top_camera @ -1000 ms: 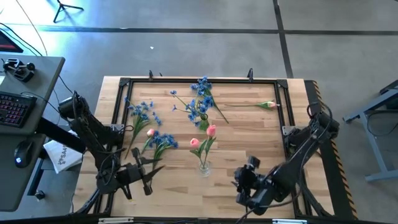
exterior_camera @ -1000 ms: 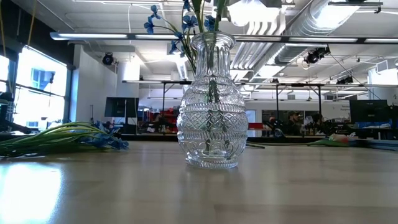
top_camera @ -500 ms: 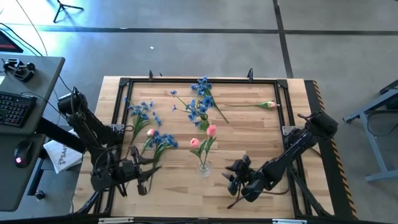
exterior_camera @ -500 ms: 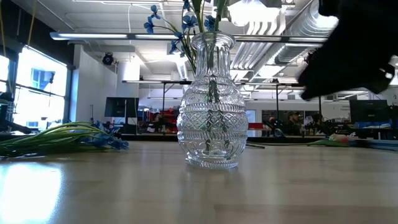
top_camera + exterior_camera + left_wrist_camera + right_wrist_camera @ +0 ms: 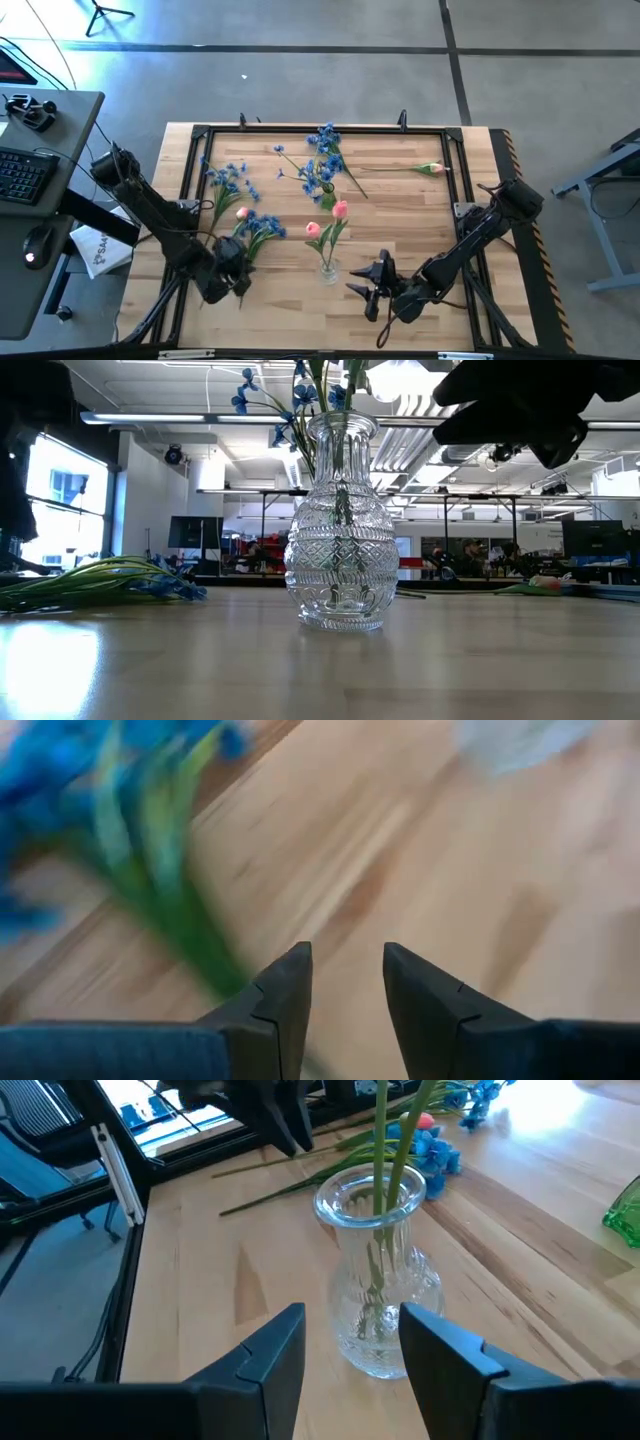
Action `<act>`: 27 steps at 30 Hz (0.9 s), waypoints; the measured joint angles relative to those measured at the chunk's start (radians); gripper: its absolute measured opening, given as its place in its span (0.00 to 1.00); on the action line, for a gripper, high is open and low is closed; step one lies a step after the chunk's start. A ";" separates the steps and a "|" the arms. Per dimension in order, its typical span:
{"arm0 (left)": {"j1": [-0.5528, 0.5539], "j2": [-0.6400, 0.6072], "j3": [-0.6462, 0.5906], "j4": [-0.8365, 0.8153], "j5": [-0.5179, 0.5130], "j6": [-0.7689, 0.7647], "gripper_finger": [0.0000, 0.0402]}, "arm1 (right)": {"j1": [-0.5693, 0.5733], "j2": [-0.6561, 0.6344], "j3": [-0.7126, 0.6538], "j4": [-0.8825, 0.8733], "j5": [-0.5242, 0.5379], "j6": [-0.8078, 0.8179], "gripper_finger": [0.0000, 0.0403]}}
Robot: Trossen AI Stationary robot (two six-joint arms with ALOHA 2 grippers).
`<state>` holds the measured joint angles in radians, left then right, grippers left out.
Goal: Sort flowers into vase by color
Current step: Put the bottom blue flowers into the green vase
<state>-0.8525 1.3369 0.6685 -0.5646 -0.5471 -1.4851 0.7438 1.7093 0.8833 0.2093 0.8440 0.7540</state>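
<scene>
A clear cut-glass vase (image 5: 328, 268) (image 5: 337, 530) (image 5: 382, 1295) stands on its base near the table's middle and holds two pink tulips (image 5: 338, 211). Blue sprays (image 5: 258, 226) and one pink tulip (image 5: 241, 213) lie flat on the table's left part. More blue sprays (image 5: 320, 165) are at the far middle, and a single tulip (image 5: 431, 169) lies at the far right. My left gripper (image 5: 240, 274) (image 5: 345, 975) is open over the near ends of the left sprays' stems (image 5: 170, 900). My right gripper (image 5: 360, 290) (image 5: 352, 1335) is open, just right of the vase and facing it.
A black frame (image 5: 190, 190) runs round the wooden table top. A green glass thing (image 5: 625, 1215) shows beyond the clear vase. Bare wood (image 5: 420, 220) lies between the vase and the right rail. A desk with a keyboard (image 5: 22, 175) stands left of the table.
My right gripper has moved toward the table's left, closing in on the vase, and has come into the low view from the right. My left arm has swung so that its gripper sits nearer the left sprays' stem ends. The flowers and the vase have stayed put.
</scene>
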 joint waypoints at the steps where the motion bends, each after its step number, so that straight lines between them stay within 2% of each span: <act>1: 0.004 0.000 0.000 -0.028 0.019 -0.006 0.29 | 0.000 0.000 0.000 -0.002 0.003 0.000 0.39; 7: 0.027 0.003 -0.004 -0.098 0.059 -0.074 0.39 | 0.000 0.000 0.000 -0.002 0.029 -0.003 0.39; 14: 0.068 0.051 -0.061 -0.084 0.079 -0.162 0.48 | 0.000 0.039 0.000 -0.002 0.043 0.021 0.39; 20: 0.086 0.114 -0.061 -0.015 0.076 -0.129 0.46 | 0.000 0.094 0.000 -0.001 0.042 0.093 0.39; 27: 0.119 0.180 -0.057 0.036 0.105 -0.065 0.34 | 0.013 0.109 0.000 0.055 0.023 0.086 0.39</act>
<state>-0.7333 1.5168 0.6115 -0.5284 -0.4420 -1.5497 0.7568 1.8187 0.8837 0.2643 0.8673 0.8397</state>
